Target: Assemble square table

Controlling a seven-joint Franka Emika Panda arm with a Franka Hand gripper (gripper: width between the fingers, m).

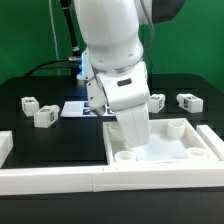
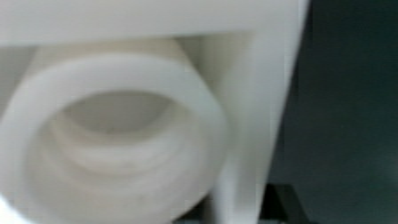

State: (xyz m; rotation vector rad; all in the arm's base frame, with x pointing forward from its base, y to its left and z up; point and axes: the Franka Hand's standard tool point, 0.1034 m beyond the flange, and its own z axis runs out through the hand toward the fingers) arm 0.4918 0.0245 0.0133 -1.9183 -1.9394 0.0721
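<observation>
The square panel lies at the front toward the exterior view's right, just behind the front border bar, with the arm over its rear left part. Behind it, one pair of legs lies on the exterior view's left and another pair of legs on its right, with the marker board between the left pair and the arm. In the wrist view, a corner socket sits against the raised rim.

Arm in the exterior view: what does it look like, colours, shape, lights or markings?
The arm is glossy white with fat rounded housings, narrowing to a boxier white wrist section. A black joint cover shows at the top. A small blue light glows beside the wrist. No markings are readable.
</observation>
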